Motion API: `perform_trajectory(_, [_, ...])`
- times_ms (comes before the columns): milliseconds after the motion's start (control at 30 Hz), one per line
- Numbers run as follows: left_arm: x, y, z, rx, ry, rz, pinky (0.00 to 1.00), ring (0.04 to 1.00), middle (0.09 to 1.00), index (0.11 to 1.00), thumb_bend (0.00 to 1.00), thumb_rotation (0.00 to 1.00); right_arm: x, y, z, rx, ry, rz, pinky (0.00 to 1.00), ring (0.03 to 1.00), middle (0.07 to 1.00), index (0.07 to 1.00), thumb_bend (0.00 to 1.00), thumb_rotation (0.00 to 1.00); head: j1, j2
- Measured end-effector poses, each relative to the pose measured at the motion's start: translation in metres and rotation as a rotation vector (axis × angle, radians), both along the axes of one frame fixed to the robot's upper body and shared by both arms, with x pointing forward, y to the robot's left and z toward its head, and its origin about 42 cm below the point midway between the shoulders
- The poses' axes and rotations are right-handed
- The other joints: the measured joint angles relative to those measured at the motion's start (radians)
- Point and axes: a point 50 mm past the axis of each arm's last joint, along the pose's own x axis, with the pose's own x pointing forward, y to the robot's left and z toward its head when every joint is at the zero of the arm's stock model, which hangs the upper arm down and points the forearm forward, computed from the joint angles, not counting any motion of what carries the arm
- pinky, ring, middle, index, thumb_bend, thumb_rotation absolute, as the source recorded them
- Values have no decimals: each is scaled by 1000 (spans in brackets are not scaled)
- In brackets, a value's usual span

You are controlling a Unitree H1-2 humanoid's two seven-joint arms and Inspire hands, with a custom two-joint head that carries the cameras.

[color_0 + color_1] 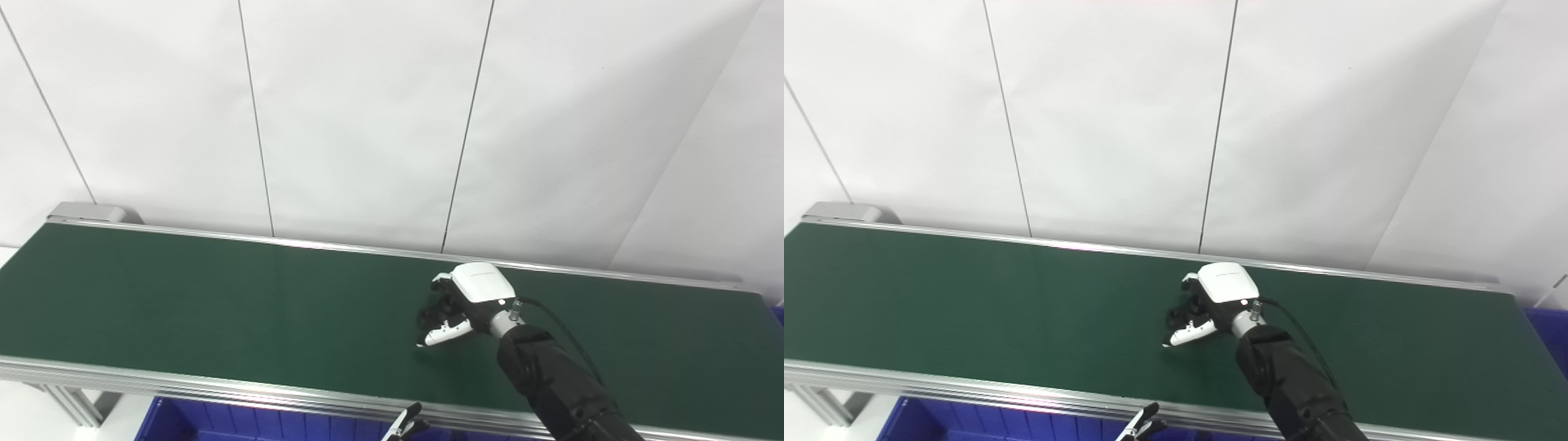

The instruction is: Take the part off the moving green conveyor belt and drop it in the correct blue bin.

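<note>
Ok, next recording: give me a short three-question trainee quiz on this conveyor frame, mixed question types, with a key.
1. True or false: the right hand is over the green conveyor belt.
2. Multiple choice: where does a blue bin show?
A. on the belt
B. below the belt's near edge
C. against the white wall
3. Short answer: can you see a part lying free on the belt?

Key:
1. True.
2. B. Another blue edge shows at the belt's far right end.
3. No. The bare belt shows no part; the right hand's fingers curl downward, and whether they hold anything cannot be told. Only the fingertips of the left hand show.
</note>
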Motion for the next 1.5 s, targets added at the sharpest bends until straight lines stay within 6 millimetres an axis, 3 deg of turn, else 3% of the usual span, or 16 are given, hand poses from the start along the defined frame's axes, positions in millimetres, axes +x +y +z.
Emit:
perform_trajectory(167, [0, 2, 1, -7, 1, -1, 967, 978, 942, 1000, 985, 791, 1, -9, 1, 0, -2, -16, 550, 714, 776, 758, 904, 646, -15, 3])
perform_trajectory(333, [-1, 5, 0, -7, 4, -2, 961, 977, 944, 1000, 976, 789, 3, -24, 4, -17, 6, -31, 553, 712, 785, 764, 912, 683, -28, 5])
perform_trajectory(533, [-1, 7, -1, -2, 5, -2, 960, 981, 949, 1000, 997, 800, 2, -49, 6, -58, 12, -61, 546, 719, 793, 762, 915, 674, -55, 14])
perform_trajectory(1000, [4, 16, 0, -15, 5, -6, 970, 971, 946, 1000, 988, 784, -14, -86, 7, -117, 16, -73, 520, 681, 765, 742, 928, 650, -92, 26])
perform_trajectory(1367, [3, 17, -1, -16, 8, -11, 959, 963, 939, 993, 979, 780, -17, -95, 2, -97, 17, -103, 535, 699, 776, 751, 916, 650, -84, 37])
perform_trajectory(1500, [3, 17, -1, -16, 9, -11, 960, 968, 942, 995, 979, 782, -17, -97, 2, -88, 21, -114, 502, 660, 744, 735, 823, 488, -77, 38])
